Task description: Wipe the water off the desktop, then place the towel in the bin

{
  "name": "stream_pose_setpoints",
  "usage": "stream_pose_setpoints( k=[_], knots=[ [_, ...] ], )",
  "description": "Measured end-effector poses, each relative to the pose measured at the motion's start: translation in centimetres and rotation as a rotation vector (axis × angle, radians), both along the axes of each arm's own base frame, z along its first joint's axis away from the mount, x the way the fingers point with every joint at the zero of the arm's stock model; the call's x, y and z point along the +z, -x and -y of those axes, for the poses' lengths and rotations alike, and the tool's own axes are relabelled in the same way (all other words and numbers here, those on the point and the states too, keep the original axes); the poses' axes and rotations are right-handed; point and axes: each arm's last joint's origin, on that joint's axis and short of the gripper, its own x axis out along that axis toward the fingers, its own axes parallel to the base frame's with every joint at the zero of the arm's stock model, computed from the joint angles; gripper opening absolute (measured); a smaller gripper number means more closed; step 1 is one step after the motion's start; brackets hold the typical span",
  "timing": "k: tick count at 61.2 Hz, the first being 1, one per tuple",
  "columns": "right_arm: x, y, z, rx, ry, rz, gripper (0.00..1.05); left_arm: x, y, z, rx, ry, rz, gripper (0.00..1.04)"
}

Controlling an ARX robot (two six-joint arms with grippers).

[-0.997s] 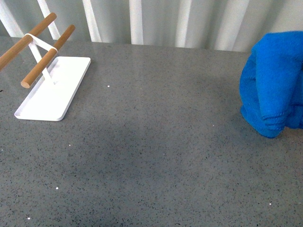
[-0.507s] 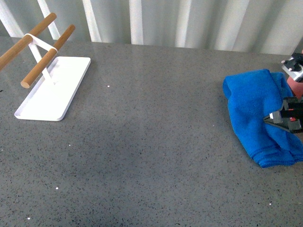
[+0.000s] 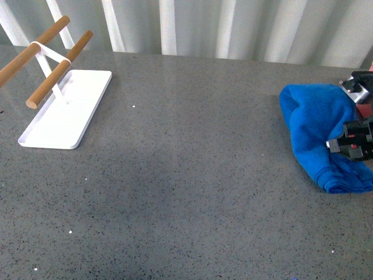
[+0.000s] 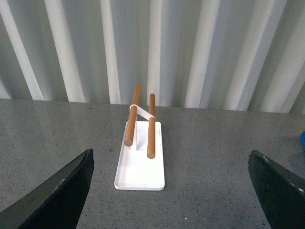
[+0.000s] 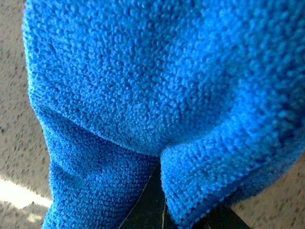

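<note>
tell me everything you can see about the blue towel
The towel is bright blue, thick, looped terry cloth, bunched into soft folds with a rolled hem along its near edge. It lies at the far right of the grey speckled desktop, partly cut off by the front view's edge. The right gripper seems to pinch its right side, and in the right wrist view the cloth fills nearly the whole frame.

towel (image 3: 317, 131) right on desktop (image 3: 192, 175), tray (image 3: 67, 111) far left.
</note>
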Motion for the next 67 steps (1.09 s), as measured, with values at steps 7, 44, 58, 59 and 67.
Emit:
stream_pose_setpoints(
  k=[7, 44, 58, 59, 67],
  knots=[
    [0.1, -2.3, -0.9, 0.023, 0.008, 0.028, 0.03, 0.0, 0.0, 0.0, 0.000, 0.000, 0.000, 0.98],
    [-0.2, -7.3, -15.8, 0.428, -0.033, 0.065, 0.03, 0.0, 0.0, 0.0, 0.000, 0.000, 0.000, 0.98],
    [-0.2, -2.0, -17.6, 0.589, -0.016, 0.022, 0.03, 0.0, 0.0, 0.0, 0.000, 0.000, 0.000, 0.98],
    [-0.2, -1.3, -17.3, 0.597, -0.012, 0.013, 0.03, 0.0, 0.0, 0.0, 0.000, 0.000, 0.000, 0.98],
    [0.3, 1.9, -15.2, 0.635, 0.025, -0.014, 0.03, 0.0, 0.0, 0.0, 0.000, 0.000, 0.000, 0.98]
  ],
)
